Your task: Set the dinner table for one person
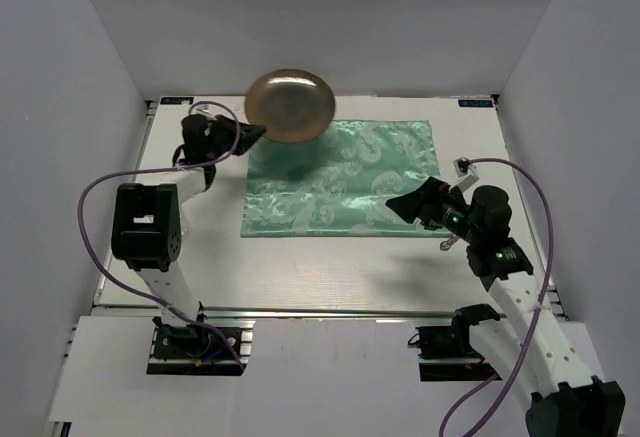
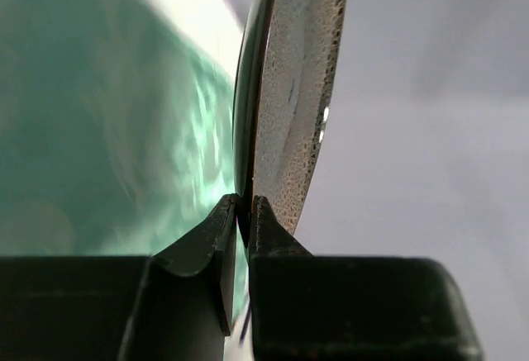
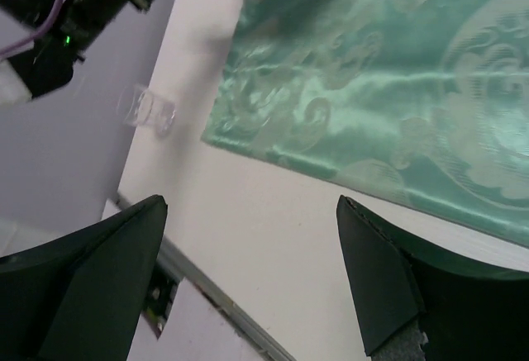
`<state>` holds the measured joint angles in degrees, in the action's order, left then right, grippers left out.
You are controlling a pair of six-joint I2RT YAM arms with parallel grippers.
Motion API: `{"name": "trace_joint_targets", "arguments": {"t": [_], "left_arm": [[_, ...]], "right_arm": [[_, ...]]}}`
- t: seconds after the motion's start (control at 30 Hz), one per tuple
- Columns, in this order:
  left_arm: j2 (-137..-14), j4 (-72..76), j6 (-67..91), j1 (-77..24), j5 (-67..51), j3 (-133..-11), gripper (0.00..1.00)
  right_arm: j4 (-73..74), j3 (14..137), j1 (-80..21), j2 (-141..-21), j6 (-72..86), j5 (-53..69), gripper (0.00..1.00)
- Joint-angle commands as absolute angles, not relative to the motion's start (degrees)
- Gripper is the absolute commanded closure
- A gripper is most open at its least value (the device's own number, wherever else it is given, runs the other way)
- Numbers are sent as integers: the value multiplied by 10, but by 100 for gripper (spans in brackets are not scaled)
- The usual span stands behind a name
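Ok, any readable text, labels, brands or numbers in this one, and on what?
No text is legible.
Left corner sticker on the dinner table: too small to read.
Right corner sticker: too small to read.
Plate and green placemat: no lettering visible.

Placemat (image 1: 340, 179) lies on dinner table (image 1: 330, 267), plate (image 1: 290, 104) above its far-left corner.

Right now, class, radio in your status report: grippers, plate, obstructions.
Left gripper shut on plate rim, plate aloft. Right gripper open, empty. Nothing seen on placemat.
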<state>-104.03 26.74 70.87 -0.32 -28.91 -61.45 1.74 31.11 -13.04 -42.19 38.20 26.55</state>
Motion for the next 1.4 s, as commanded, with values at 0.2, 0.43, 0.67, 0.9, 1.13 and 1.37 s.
{"name": "trace_joint_targets", "arguments": {"t": [0.2, 0.43, 0.67, 0.9, 1.13, 1.37], "left_arm": [[-1047, 362, 678, -123, -388, -628, 100], [-1076, 381, 661, -156, -396, -600, 100], [-1122, 380, 652, -168, -405, -604, 100], [-1142, 373, 640, -168, -396, -597, 100], [-1153, 369, 641, -168, -399, -606, 86], [-1154, 365, 646, -173, -400, -615, 74]], "right_arm": [[128, 368, -118, -316, 417, 88, 11], [147, 370, -117, -300, 406, 101, 11], [143, 352, -118, -279, 403, 111, 11], [140, 351, -117, -275, 394, 130, 11], [136, 344, -118, -273, 389, 138, 11], [129, 339, -117, -273, 390, 149, 11]]}}
